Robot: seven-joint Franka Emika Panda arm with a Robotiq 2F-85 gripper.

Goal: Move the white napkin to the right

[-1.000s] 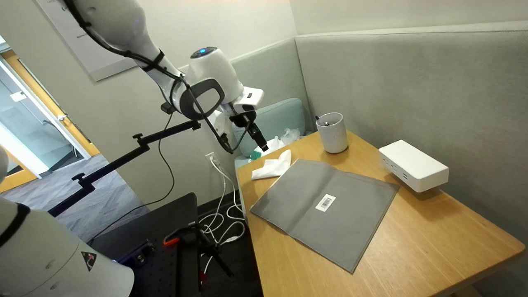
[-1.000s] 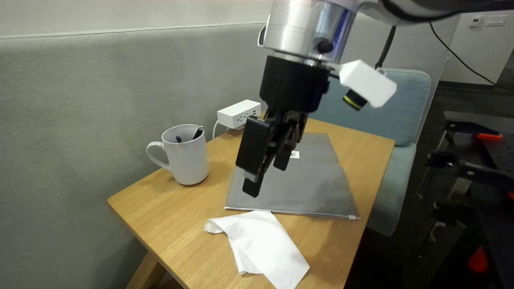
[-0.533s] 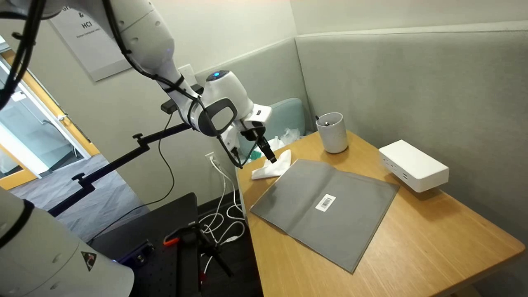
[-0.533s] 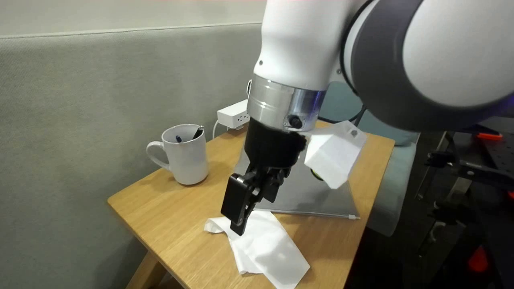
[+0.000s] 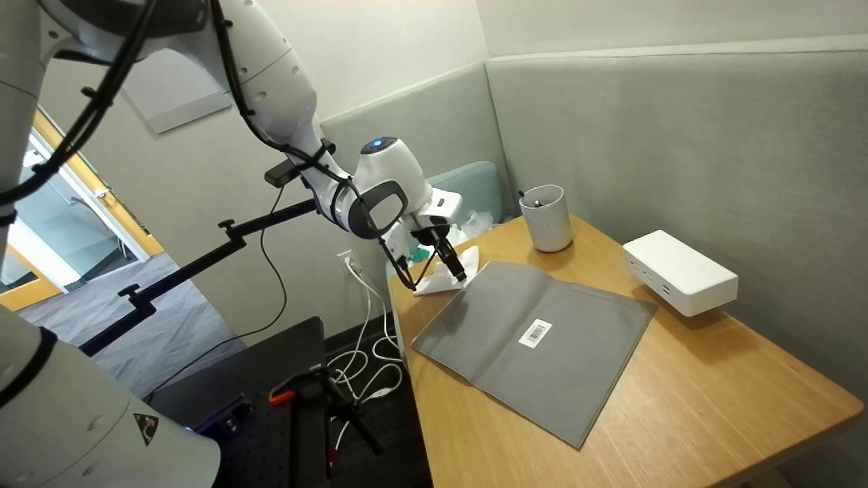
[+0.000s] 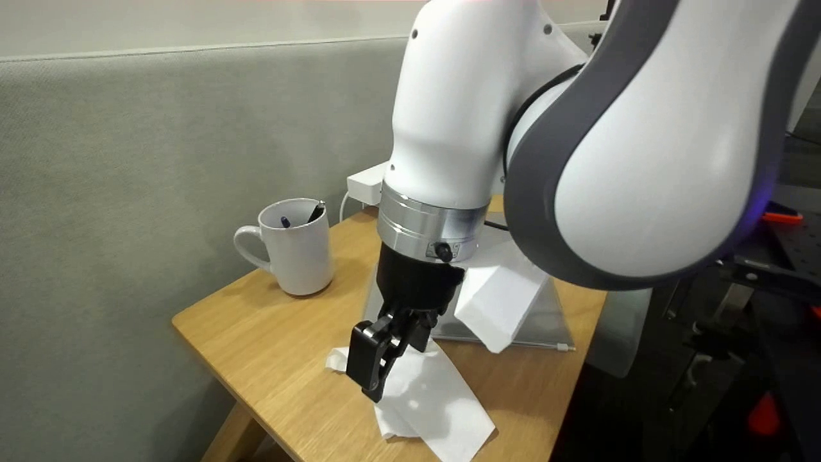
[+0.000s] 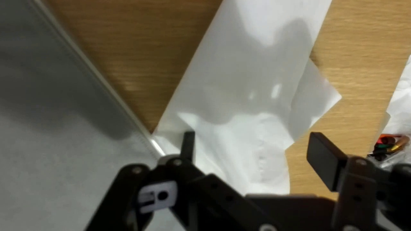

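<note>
The white napkin [image 5: 442, 280] lies wrinkled and partly folded on the wooden table, beside the edge of the grey pouch. It also shows in an exterior view [image 6: 439, 401] and in the wrist view [image 7: 244, 83]. My gripper [image 5: 462, 278] is low over the napkin and hides part of it. In the wrist view my gripper [image 7: 252, 141] is open, with one finger over the napkin near the pouch edge and the other finger over bare wood past the napkin's far side. Nothing is held between the fingers. My gripper [image 6: 396, 372] points down at a tilt; I cannot tell whether a fingertip touches.
The grey pouch [image 5: 542, 366] with a white label lies flat beside the napkin. A white mug [image 6: 298, 253] with pens stands near the padded wall. A white power box [image 5: 681, 271] is at the table's wall side. A plastic bag [image 5: 478, 224] lies beyond the table edge.
My gripper has come down from well above the table to just over the napkin, moving right and down in an exterior view. The napkin has not visibly moved.
</note>
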